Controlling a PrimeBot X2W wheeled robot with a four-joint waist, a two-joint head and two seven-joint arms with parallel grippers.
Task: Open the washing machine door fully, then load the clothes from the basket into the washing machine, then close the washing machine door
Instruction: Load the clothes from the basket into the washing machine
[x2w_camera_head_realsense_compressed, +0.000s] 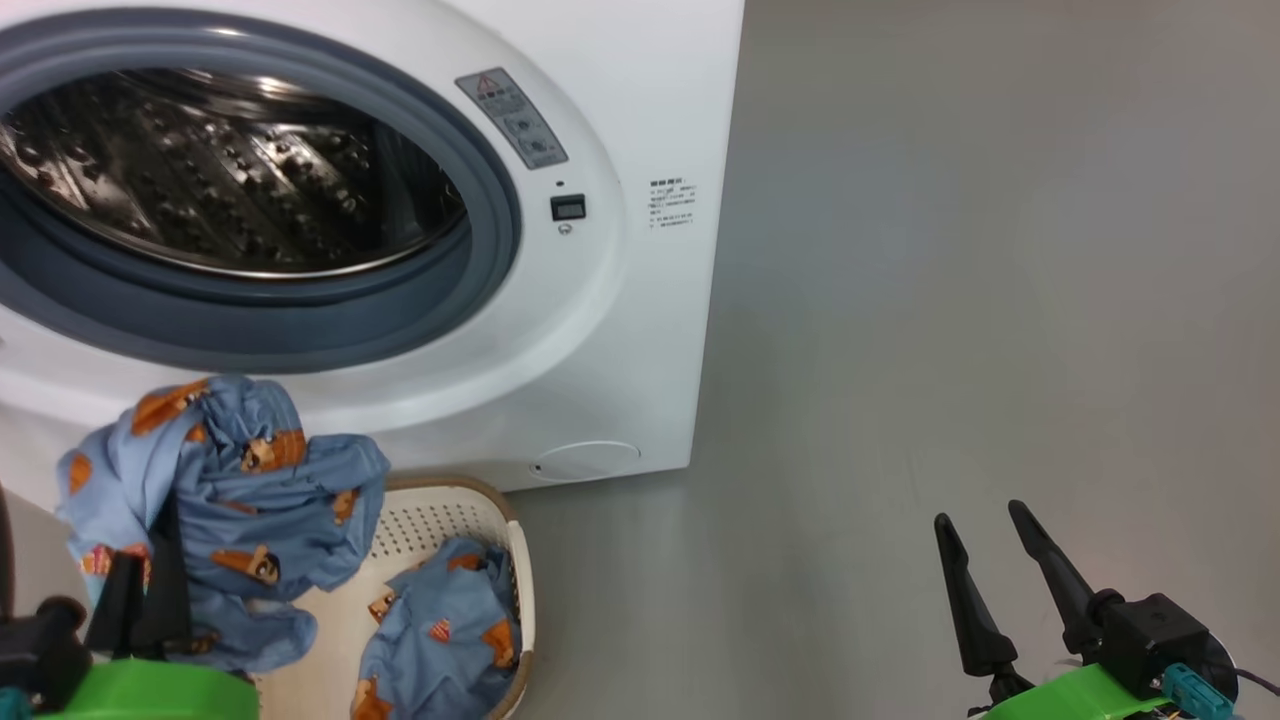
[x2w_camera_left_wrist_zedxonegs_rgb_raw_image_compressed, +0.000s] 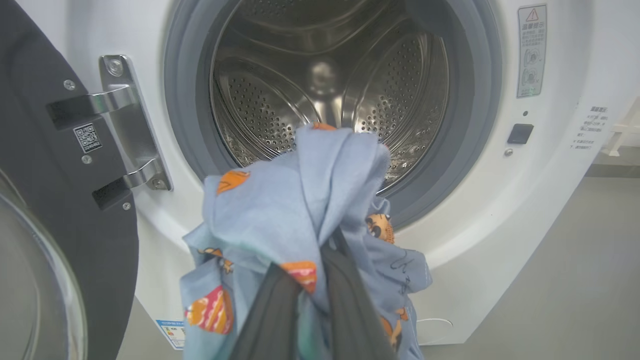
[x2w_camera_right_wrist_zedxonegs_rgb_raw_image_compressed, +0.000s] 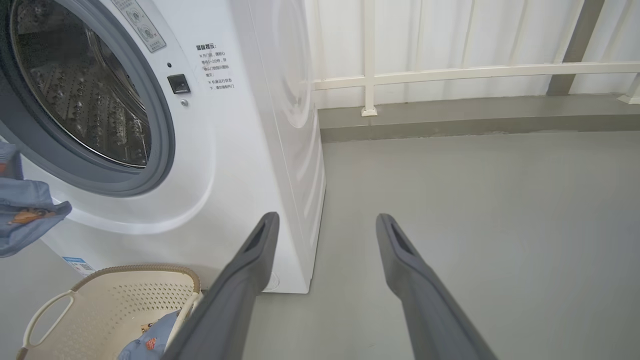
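Door (x2w_camera_left_wrist_zedxonegs_rgb_raw_image_compressed: 60, 240) open, your left gripper (x2w_camera_left_wrist_zedxonegs_rgb_raw_image_compressed: 306, 262) pinches clothes (x2w_camera_left_wrist_zedxonegs_rgb_raw_image_compressed: 280, 200) before the washing machine (x2w_camera_head_realsense_compressed: 640, 300) (right gripper (x2w_camera_right_wrist_zedxonegs_rgb_raw_image_compressed: 326, 219) spread, empty); the basket (x2w_camera_head_realsense_compressed: 520, 560) holds more.

The washing machine (x2w_camera_head_realsense_compressed: 650, 330) stands with its drum mouth (x2w_camera_left_wrist_zedxonegs_rgb_raw_image_compressed: 325, 85) wide open, the washing machine door (x2w_camera_left_wrist_zedxonegs_rgb_raw_image_compressed: 50, 225) swung aside at left. A bunch of clothes (x2w_camera_left_wrist_zedxonegs_rgb_raw_image_compressed: 280, 210) hangs before the lower rim. The basket (x2w_camera_head_realsense_compressed: 430, 520) sits at the machine's foot, and open floor (x2w_camera_head_realsense_compressed: 950, 300) stretches rightward.

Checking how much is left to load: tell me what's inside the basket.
One crumpled light-blue printed piece lies inside the basket, toward its right end. The garment gripped by the left gripper hangs over the left part, so its floor there is hidden.
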